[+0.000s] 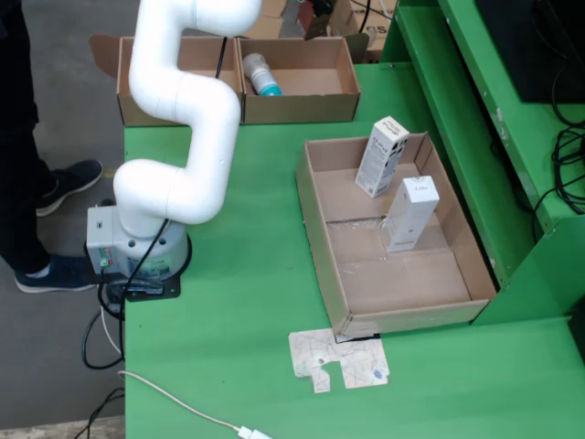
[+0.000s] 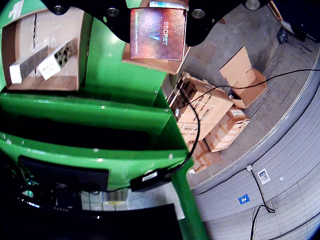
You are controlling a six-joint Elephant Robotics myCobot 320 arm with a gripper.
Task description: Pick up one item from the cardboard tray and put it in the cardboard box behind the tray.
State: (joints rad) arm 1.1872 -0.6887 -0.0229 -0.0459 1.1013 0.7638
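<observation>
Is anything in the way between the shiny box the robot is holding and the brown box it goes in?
Nothing visible. In the gripper view the shiny box hangs in the gripper, with an open cardboard box right under it. The fixed view doesn't show the gripper.

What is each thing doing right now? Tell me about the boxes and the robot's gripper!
Gripper: shut on the Secret box.
Secret box: held in the air.
Cardboard tray: open, two boxes inside.
Taller white box: standing upright.
Other white box: standing upright.
Back cardboard box: open, bottle lying inside.
</observation>
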